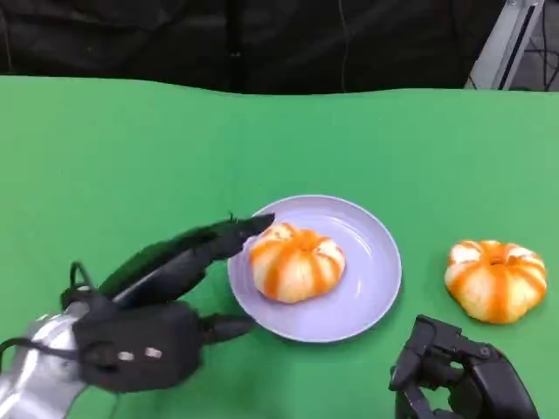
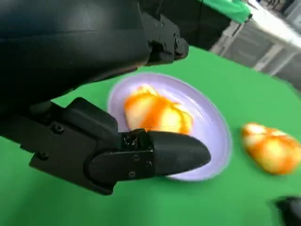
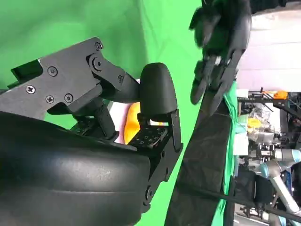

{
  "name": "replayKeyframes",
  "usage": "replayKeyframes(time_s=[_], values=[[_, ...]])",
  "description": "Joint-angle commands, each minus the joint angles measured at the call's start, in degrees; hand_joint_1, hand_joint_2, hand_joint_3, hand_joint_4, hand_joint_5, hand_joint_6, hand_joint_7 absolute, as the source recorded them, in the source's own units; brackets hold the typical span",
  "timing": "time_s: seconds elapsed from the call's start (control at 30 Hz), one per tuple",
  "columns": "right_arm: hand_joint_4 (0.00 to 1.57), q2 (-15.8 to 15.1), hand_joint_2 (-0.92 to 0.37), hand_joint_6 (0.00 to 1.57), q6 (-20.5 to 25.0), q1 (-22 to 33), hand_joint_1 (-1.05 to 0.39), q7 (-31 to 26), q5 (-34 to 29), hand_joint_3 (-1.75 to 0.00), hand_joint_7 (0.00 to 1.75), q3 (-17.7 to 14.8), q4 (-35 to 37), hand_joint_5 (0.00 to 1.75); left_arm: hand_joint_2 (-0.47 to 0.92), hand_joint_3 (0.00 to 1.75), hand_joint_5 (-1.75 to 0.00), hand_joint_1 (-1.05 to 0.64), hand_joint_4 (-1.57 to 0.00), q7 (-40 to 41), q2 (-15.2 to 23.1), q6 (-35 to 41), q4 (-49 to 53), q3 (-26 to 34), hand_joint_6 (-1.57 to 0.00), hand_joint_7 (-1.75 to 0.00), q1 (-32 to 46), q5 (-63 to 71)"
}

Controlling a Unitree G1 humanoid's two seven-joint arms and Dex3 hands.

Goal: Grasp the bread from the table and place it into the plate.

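An orange-and-white striped bread (image 1: pixel 297 262) lies on the lavender plate (image 1: pixel 371 262) at the table's middle. My left hand (image 1: pixel 148 327) is at the plate's left edge with its fingers stretched out. The fingertips (image 1: pixel 258 225) reach the bread's far left side, the thumb (image 1: pixel 229 327) lies by the near rim, and nothing is held. The left wrist view shows this bread (image 2: pixel 157 113) on the plate (image 2: pixel 211 127) between the fingers and thumb (image 2: pixel 174 153). A second bread (image 1: pixel 495 279) sits on the table to the right. My right hand (image 1: pixel 458 375) hangs empty near the front edge, short of that bread (image 3: pixel 132 123).
The table is a green cloth (image 1: pixel 131 157) with a dark backdrop behind it. A metal frame (image 1: pixel 511 39) stands at the far right corner. In the right wrist view my left hand (image 3: pixel 221 42) appears across the table.
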Motion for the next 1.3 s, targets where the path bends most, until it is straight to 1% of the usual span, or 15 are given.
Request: replayKeyframes(time_s=[0.03, 0.07, 0.13, 0.2, 0.3, 0.37, 0.47, 0.5, 0.53, 0.57, 0.63, 0.7, 0.77, 0.93, 1.3], values=[[0.78, -0.74, -0.65, 0.72, -0.28, 0.01, -0.15, 0.28, 0.82, -1.05, 1.52, -0.50, 0.27, 1.75, 0.92, 0.49, 0.00, -0.86, 0.00, -7.34, -0.85, 7.39, -5.17, 6.02, -0.08, -0.01, 5.33, -15.55], [0.77, -0.85, -0.65, 0.72, -0.43, -0.09, -0.15, 0.37, 0.77, -1.05, 1.53, -0.57, 0.42, 1.75, 0.92, 0.32, -0.06, -0.73, -0.15, -10.47, -2.11, 11.68, -7.11, 9.04, -0.19, -0.04, 8.21, -24.73], [0.77, -1.00, -0.66, 0.72, -0.54, -0.26, -0.15, 0.63, 0.93, -1.05, 1.53, -0.73, 0.66, 1.75, 0.92, 0.19, -0.10, -0.59, -0.28, -14.04, -3.90, 17.87, -9.60, 13.23, -0.30, -0.06, 12.01, -37.19], [0.77, -1.00, -0.66, 0.72, -0.52, -0.33, -0.15, 0.79, 1.13, -1.05, 1.53, -0.86, 0.80, 1.75, 0.92, 0.16, -0.11, -0.55, -0.33, -14.14, -4.82, 22.02, -10.93, 15.67, -0.34, -0.06, 14.02, -43.21], [0.76, -1.04, -0.66, 0.72, -0.94, -0.66, -0.14, 1.07, 1.34, -1.04, 1.53, -1.14, 1.39, 1.75, 0.92, 0.21, -0.28, -0.24, -0.64, -15.69, -5.85, 30.57, -12.15, 20.92, -0.58, -0.15, 17.89, -55.40], [0.76, -1.01, -0.66, 0.71, -0.98, -0.85, -0.14, 1.22, 1.48, -1.03, 1.53, -1.29, 1.65, 1.75, 0.92, 0.36, -0.71, -0.13, -0.67, -18.27, -5.35, 33.26, -11.21, 23.27, -0.79, -0.15, 19.37, -59.16], [0.76, -1.00, -0.66, 0.72, -0.93, -1.07, -0.14, 1.39, 1.64, -1.03, 1.53, -1.49, 1.91, 1.75, 0.92, 0.42, -1.01, -0.10, -0.67, -20.92, -4.76, 35.21, -10.13, 25.48, -0.93, -0.16, 20.41, -60.04], [0.77, -1.02, -0.66, 0.72, -1.01, -1.20, -0.14, 1.51, 1.74, -1.03, 1.53, -1.55, 2.10, 1.75, 0.89, 0.48, -1.17, -0.09, -0.69, -22.41, -4.33, 35.38, -9.08, 26.39, -1.01, -0.25, 21.12, -59.91], [0.77, -1.05, -0.66, 0.72, -1.25, -1.35, -0.14, 1.68, 1.89, -1.03, 1.53, -1.63, 2.37, 1.75, 0.82, 0.62, -1.34, -0.08, -0.72, -23.92, -4.07, 35.14, -7.94, 27.15, -1.05, -0.45, 21.68, -59.47], [0.77, -1.10, -0.66, 0.72, -1.46, -1.49, -0.14, 1.84, 2.02, -1.03, 1.52, -1.69, 2.60, 1.75, 0.72, 0.84, -1.51, -0.07, -0.77, -25.15, -3.99, 34.66, -6.94, 27.68, -1.03, -0.78, 22.02, -58.86], [0.77, -1.20, -0.66, 0.72, -1.77, -1.64, -0.14, 2.03, 2.11, -1.03, 1.52, -1.83, 2.98, 1.75, 0.59, 1.13, -1.68, -0.06, -0.80, -26.44, -4.35, 33.90, -5.88, 28.33, -1.01, -1.13, 22.42, -57.82], [0.77, -1.36, -0.66, 0.72, -1.90, -1.72, -0.14, 2.29, 2.24, -1.03, 1.52, -2.08, 3.26, 1.75, 0.57, 1.19, -1.73, -0.08, -0.82, -26.49, -5.01, 34.51, -5.20, 29.16, -0.96, -1.32, 23.19, -57.62], [0.78, -1.48, -0.66, 0.72, -1.85, -1.67, -0.14, 2.55, 2.47, -1.03, 1.51, -2.28, 3.32, 1.75, 0.60, 1.11, -1.74, -0.11, -0.83, -24.85, -5.98, 35.83, -5.33, 30.01, -0.87, -1.52, 23.85, -57.98], [0.78, -1.57, -0.66, 0.73, -1.63, -1.15, -0.14, 2.46, 2.22, -1.03, 1.51, -2.36, 2.85, 1.75, 0.63, 1.14, -1.75, -0.12, -0.84, -21.25, -7.82, 36.47, -5.67, 31.61, -0.78, -1.69, 23.53, -56.80], [0.77, -1.72, -0.67, 0.72, -1.51, -0.53, -0.13, 2.50, 1.90, -1.03, 1.52, -1.92, 1.97, 1.75, 0.64, 1.17, -1.75, -0.10, -0.79, -17.19, -9.33, 37.43, -7.99, 31.10, -0.71, -1.70, 23.36, -52.69]])
